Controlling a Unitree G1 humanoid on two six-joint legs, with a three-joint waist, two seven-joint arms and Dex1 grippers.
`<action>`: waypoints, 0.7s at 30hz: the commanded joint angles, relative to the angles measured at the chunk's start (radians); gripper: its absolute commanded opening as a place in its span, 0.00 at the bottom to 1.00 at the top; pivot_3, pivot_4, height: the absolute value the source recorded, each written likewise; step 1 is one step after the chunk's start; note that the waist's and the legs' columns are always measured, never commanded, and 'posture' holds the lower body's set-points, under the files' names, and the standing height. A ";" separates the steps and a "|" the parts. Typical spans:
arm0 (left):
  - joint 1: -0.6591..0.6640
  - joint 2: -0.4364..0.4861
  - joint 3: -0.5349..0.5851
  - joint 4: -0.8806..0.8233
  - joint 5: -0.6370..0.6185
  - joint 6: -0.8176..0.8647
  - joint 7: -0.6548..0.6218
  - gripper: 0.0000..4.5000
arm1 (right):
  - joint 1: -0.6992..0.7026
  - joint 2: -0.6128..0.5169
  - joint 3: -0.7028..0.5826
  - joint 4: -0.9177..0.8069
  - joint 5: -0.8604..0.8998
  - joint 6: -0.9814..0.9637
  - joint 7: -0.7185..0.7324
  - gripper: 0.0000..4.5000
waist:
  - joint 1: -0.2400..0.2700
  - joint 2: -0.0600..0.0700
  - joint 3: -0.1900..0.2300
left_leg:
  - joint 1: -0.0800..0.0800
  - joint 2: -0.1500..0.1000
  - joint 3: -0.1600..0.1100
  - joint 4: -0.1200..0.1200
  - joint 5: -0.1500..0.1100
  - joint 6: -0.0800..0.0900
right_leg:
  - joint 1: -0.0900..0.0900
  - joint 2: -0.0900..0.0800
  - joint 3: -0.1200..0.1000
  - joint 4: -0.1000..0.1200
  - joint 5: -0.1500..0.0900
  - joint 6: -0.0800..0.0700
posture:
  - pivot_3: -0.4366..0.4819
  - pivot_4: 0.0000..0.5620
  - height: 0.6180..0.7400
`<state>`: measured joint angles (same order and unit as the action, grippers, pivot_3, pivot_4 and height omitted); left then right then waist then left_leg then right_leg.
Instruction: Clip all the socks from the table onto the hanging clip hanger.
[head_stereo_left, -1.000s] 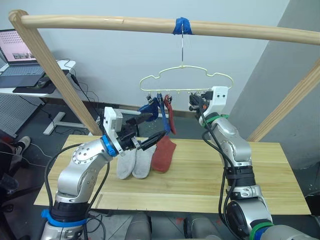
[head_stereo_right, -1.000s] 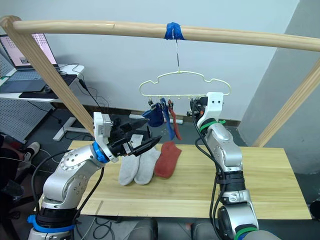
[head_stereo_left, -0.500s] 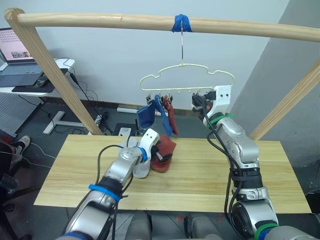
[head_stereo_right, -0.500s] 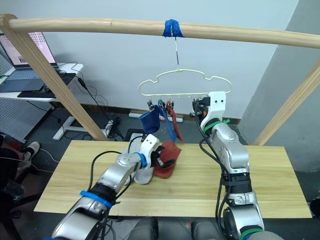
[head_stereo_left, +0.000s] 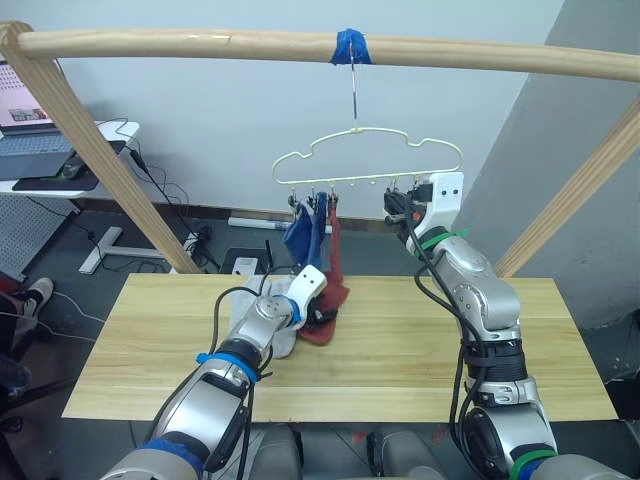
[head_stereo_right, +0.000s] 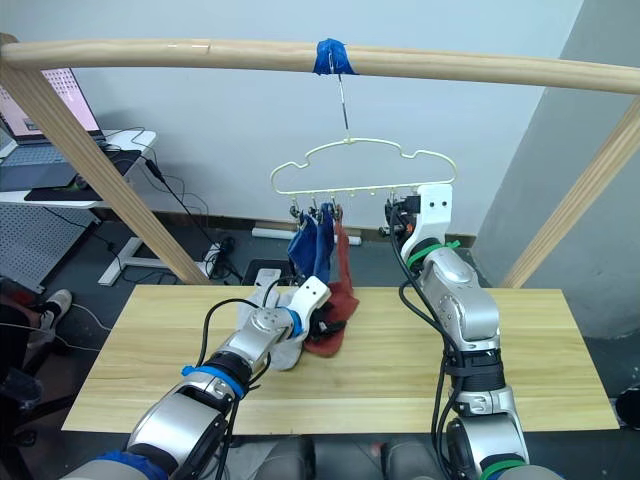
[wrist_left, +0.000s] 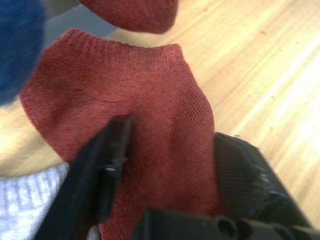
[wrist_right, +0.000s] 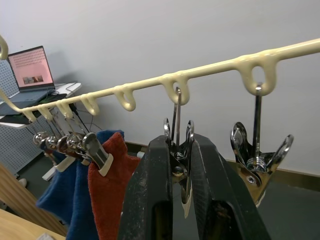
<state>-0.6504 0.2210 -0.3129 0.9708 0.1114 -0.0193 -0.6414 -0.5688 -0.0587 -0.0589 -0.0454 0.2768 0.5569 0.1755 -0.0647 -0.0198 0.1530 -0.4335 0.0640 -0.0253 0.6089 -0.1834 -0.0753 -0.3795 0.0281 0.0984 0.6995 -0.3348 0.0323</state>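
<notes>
A rust red sock (wrist_left: 150, 110) lies on the table (head_stereo_left: 420, 340) beside two light grey socks (head_stereo_left: 278, 338). My left gripper (head_stereo_left: 318, 312) is down on that red sock, its jaws apart with one finger on each side and the fabric filling the gap between them. The pale yellow clip hanger (head_stereo_left: 365, 150) hangs from the pole by its hook. Two blue socks (head_stereo_left: 300, 235) and a red sock (head_stereo_left: 335, 245) are clipped at its left end. My right gripper (wrist_right: 176, 145) is raised at the hanger's right part, shut on a metal clip (wrist_right: 176, 127).
The thick wooden pole frame (head_stereo_left: 200, 42) spans above the table, with slanted legs at the left (head_stereo_left: 100, 150) and right (head_stereo_left: 570, 200). A free clip (wrist_right: 257, 160) hangs next to the pinched one. A side desk with a laptop (head_stereo_left: 30, 110) stands far left.
My left arm came down from beside the hanging socks to the table and set its fingers around the red sock, the jaws narrowing. The right gripper stayed on its clip.
</notes>
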 joint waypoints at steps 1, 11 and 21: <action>0.029 0.009 -0.008 -0.021 0.026 -0.027 -0.029 0.31 | -0.010 -0.001 -0.012 -0.047 0.017 -0.011 0.001 0.04 | -0.001 0.000 0.000 | 0.000 0.000 0.000 0.000 0.000 0.000 | 0.000 0.000 0.000 0.000 0.000 0.000 | 0.41 0.21 1.00; 0.166 0.044 0.025 -0.286 -0.039 -0.054 -0.150 0.00 | -0.010 -0.037 -0.028 -0.045 0.040 0.004 0.018 0.04 | -0.002 0.000 0.000 | 0.000 0.000 0.000 0.000 0.000 0.000 | 0.000 0.000 0.000 0.000 0.000 0.000 | 0.41 0.21 1.00; 0.321 0.070 0.129 -0.675 -0.183 -0.222 -0.169 0.00 | -0.030 -0.027 -0.141 -0.109 0.214 0.219 -0.012 0.04 | -0.001 0.000 0.000 | 0.001 0.000 0.000 0.001 0.000 0.000 | 0.000 0.000 0.001 0.002 0.000 0.000 | 0.42 0.22 1.00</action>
<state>-0.3399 0.2985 -0.2123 0.3551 -0.0411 -0.1967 -0.8307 -0.5709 -0.0883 -0.1671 -0.1012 0.4414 0.7374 0.1747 -0.0658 -0.0195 0.1529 -0.4329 0.0642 -0.0251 0.6096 -0.1833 -0.0753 -0.3790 0.0276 0.0991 0.7011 -0.3347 0.0321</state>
